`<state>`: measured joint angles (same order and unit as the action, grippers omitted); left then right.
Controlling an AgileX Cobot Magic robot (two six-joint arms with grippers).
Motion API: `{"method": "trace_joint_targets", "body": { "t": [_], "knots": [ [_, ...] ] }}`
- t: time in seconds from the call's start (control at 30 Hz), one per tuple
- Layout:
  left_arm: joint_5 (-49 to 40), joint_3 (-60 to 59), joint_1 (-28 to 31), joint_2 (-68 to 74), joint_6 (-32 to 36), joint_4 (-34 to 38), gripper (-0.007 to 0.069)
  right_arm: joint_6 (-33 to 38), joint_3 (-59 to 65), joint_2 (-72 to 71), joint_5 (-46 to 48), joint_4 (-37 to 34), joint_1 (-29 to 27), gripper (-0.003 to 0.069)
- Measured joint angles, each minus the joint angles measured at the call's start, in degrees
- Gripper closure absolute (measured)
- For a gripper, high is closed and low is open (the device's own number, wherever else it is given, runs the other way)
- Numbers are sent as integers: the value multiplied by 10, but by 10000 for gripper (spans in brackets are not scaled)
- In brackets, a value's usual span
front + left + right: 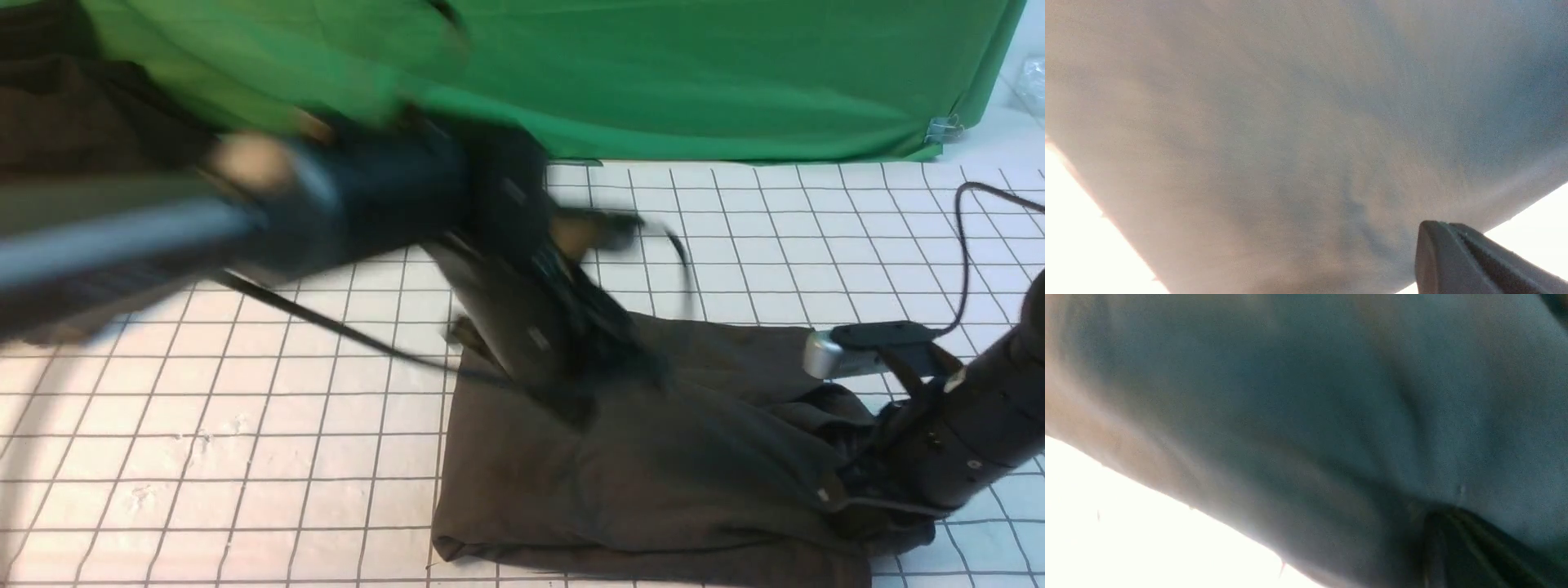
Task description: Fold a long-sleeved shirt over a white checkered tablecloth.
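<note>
Your black left arm sweeps across the left half of the front view as pure motion blur, so its left gripper (604,343) is a dark smear over the far edge of the cloth and you cannot tell there whether it is parted or clamped; in the left wrist view both dark plastic fingertips show, shut together above soft matte fabric. Under it, right of centre on the table, lies the dark brown-black long-sleeved shirt (653,457), bunched into a rough thick rectangle with rounded folded edges; no logo, lettering or neck label is readable. It rests on the white checkered tablecloth (204,425), thin dark grid, slightly pebbled surface, cut off at the near and side edges. Behind runs the plain green backdrop cloth (735,82), wrinkled. On the right, your right gripper (865,482) is buried in crumpled shirt folds; its fingers are shut, likely pinching the cloth. The right wrist view is nearly all blurred fabric with a dark finger (1453,547) pressed into it. A thin black cable (967,245) loops above that arm.
</note>
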<state>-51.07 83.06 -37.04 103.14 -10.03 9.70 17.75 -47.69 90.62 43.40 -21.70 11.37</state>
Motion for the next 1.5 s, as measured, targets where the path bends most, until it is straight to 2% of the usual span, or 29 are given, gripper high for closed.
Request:
{"method": "trace_joint_targets", "body": {
  "t": [0.13,0.27,0.4,0.43,0.5,0.53,0.6,0.63,0.67,0.73,0.77,0.8,0.9,0.93,1.03,1.1,1.2,1.27,1.3,1.33,1.37,1.5],
  "knots": [
    [-22,0,115,-28,3,3,624,-24,0,-106,9,10,0,651],
    [-34,0,152,-21,36,7,619,-40,0,-196,15,11,0,651],
    [-6,0,156,0,47,5,561,-47,0,-270,30,12,0,651],
    [6,0,156,8,48,7,530,-48,0,-283,33,12,0,652],
    [40,0,154,32,51,11,409,-54,0,-317,41,14,0,652],
    [43,0,154,34,51,11,409,-54,0,-319,41,15,0,652],
    [80,0,154,64,53,19,250,-60,0,-337,42,17,0,652],
    [80,0,154,66,53,20,250,-60,0,-338,42,17,0,652],
    [92,0,154,83,53,32,170,-60,0,-341,43,19,0,652],
    [99,0,154,99,56,52,85,-60,0,-342,43,19,0,652],
    [99,0,154,100,58,58,78,-60,0,-342,43,19,0,652],
    [104,0,154,114,76,86,32,-60,0,-342,41,19,0,652],
    [106,0,154,123,100,121,11,-60,0,-342,36,19,0,652],
    [106,0,154,128,130,147,11,-60,0,-342,31,19,0,652],
    [107,0,154,134,150,165,27,-60,0,-342,25,19,0,652],
    [109,0,154,139,159,171,88,-60,0,-342,23,19,0,652],
    [115,0,154,140,170,172,253,-60,0,-342,21,20,0,651],
    [117,0,154,140,174,169,412,-62,0,-342,21,20,0,651],
    [117,0,154,140,174,168,428,-63,0,-342,20,20,0,651],
    [115,0,155,140,175,162,522,-65,0,-342,20,20,0,651],
    [109,0,157,140,172,157,550,-68,0,-342,20,20,0,651],
    [64,0,180,135,155,136,549,-76,0,-342,20,19,0,650]
  ]
}}
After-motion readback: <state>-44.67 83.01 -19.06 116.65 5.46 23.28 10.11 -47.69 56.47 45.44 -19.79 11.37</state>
